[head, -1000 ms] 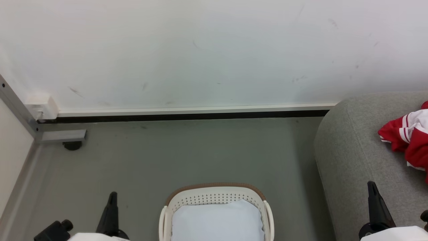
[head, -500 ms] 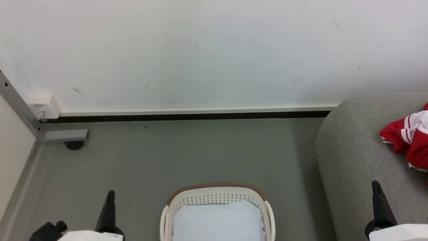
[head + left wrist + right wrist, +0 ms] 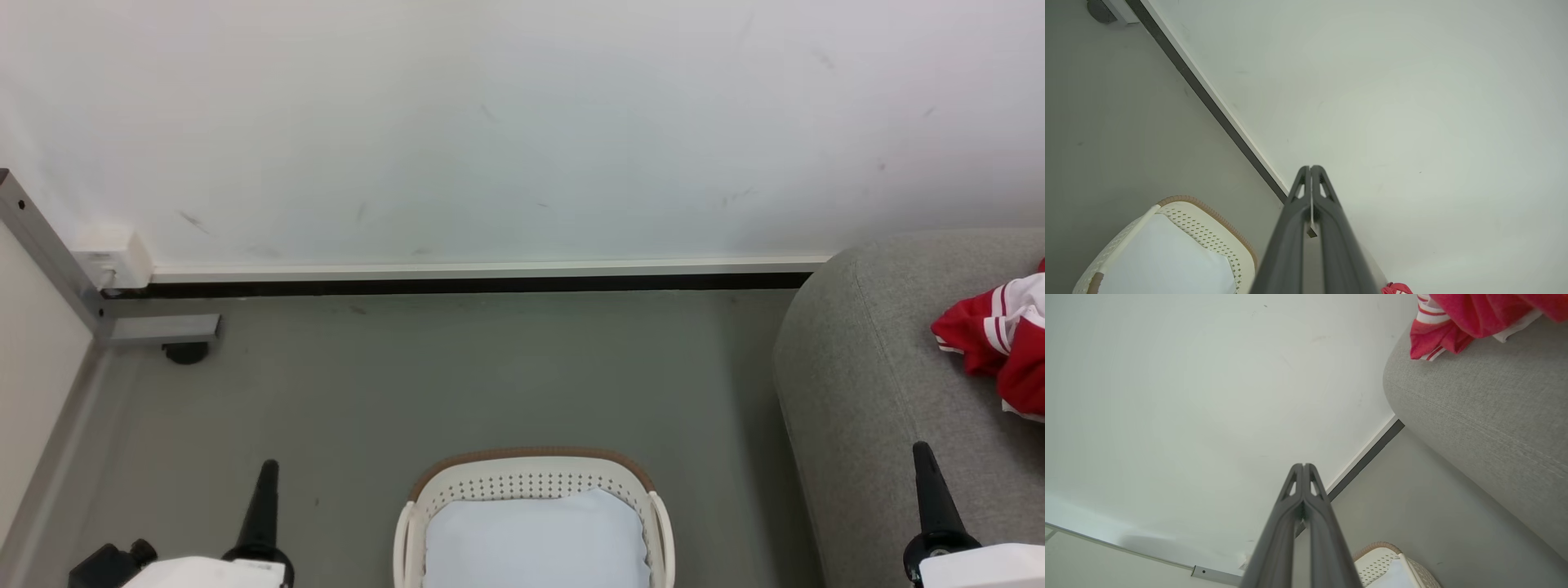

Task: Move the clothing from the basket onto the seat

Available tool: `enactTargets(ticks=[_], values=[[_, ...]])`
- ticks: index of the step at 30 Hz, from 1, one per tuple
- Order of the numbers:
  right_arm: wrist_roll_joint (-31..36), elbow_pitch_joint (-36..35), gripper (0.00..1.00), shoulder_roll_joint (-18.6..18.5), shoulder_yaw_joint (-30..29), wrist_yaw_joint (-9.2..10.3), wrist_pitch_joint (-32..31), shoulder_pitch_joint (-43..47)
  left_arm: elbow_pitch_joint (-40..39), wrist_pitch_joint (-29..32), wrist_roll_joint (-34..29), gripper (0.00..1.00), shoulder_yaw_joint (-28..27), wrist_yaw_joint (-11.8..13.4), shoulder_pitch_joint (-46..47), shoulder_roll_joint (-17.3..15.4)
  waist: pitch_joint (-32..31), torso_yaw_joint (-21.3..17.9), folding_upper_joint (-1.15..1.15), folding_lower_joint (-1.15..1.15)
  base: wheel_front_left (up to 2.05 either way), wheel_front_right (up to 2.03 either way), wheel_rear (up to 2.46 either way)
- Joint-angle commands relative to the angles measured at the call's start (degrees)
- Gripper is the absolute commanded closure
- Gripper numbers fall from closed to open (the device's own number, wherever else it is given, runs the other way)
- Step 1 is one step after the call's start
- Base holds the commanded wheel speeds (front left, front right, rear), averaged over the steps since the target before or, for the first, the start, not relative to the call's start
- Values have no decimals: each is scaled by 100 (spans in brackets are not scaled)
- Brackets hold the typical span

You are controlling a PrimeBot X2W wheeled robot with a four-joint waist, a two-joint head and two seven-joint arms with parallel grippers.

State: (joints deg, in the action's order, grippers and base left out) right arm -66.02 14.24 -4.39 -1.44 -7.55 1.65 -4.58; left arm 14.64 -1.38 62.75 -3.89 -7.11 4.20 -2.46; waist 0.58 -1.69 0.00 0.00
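The left end effector and right end effector stay closed, empty. The clothing still lies on the seat.

Pale pad; grey floor; scuffed white wall; metal frame at left.

The grey floor bears the basket and the seat, on which the clothing lies.

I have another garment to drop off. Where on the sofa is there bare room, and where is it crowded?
The seat is bare from its rounded left edge up to the clothing, which crowds the right. The floor between skirting and basket is bare too. A pale pad fills the basket.
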Motion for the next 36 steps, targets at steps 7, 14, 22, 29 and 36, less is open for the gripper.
enactTargets(ticks=[7, 14, 22, 29, 36], values=[[-444, -60, 100, 3, -97, 6, -119, -143, -66, 131, 491, 100, -67, -36, 122, -48, -4, 18, 0, 0, 0, 0, 0], [-785, -57, 100, 21, -161, 7, -224, -152, -66, 232, 871, 100, -98, -39, 139, -51, -9, 37, 0, 0, 0, 0, 0], [-1147, -54, 100, 42, -224, 8, -339, -153, -67, 335, 1282, 100, -133, -44, 157, -54, -14, 58, 0, 0, 0, 0, 0], [-1444, -51, 100, 59, -280, 9, -431, -163, -67, 436, 1618, 100, -163, -47, 173, -56, -18, 77, 0, 0, 0, 0, 0], [-1714, -48, 100, 78, -333, 9, -521, -167, -68, 518, 1923, 100, -190, -46, 181, -59, -22, 95, 0, 0, 0, 0, 0]])
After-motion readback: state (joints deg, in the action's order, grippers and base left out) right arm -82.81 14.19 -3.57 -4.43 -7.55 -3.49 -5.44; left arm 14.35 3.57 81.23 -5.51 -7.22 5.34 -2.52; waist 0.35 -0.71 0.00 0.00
